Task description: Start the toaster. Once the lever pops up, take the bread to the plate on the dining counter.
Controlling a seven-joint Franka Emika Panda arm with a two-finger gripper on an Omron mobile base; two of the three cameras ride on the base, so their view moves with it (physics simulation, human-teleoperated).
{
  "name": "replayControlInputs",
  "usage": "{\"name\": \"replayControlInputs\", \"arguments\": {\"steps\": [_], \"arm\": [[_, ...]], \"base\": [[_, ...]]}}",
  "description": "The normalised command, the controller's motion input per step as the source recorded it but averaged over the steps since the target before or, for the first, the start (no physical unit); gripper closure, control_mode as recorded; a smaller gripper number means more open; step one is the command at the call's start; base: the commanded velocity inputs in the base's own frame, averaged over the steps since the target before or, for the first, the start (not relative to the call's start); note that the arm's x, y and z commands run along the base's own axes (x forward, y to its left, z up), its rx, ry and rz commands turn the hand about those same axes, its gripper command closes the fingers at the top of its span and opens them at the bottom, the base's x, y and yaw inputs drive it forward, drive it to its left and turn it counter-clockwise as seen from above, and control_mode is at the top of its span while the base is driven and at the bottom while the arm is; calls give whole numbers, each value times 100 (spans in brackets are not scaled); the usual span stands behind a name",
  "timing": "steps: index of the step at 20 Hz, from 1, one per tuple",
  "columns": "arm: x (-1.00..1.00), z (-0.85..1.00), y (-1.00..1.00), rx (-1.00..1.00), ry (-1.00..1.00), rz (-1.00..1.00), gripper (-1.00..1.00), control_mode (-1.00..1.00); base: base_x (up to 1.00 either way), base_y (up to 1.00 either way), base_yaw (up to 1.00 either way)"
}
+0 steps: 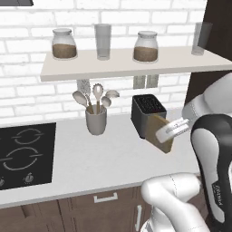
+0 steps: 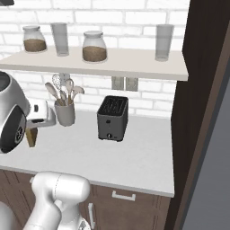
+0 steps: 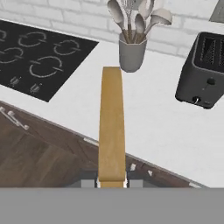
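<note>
The tan-brown bread (image 3: 111,118) is held edge-on between my gripper's (image 3: 111,182) fingers, above the front part of the white counter (image 3: 170,131). From the left base view the bread (image 1: 162,138) hangs just in front of the dark toaster (image 1: 147,113), with the gripper (image 1: 171,130) shut on its upper edge. In the right base view the bread (image 2: 30,136) shows below the hand (image 2: 39,116), well left of the toaster (image 2: 113,117). The toaster (image 3: 204,72) stands upright with empty slots. The plate and the dining counter are out of view.
A grey utensil cup (image 1: 96,118) with spoons stands left of the toaster. The black cooktop (image 1: 25,154) lies at the counter's left. A shelf (image 1: 127,65) with jars and glasses hangs above. A tall dark cabinet (image 2: 202,90) bounds the right side.
</note>
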Motion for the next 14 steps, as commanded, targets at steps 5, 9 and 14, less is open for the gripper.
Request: {"name": "replayControlInputs", "arguments": {"steps": [5, 9, 14], "arm": [[22, -7, -30, 0, 0, -45, 100, -100], [10, -2, -25, 0, 10, -42, 100, -100], [0, -1, -13, 1, 12, -11, 100, -100]], "base": [[0, 0, 0], [0, 0, 0], [0, 0, 0]]}}
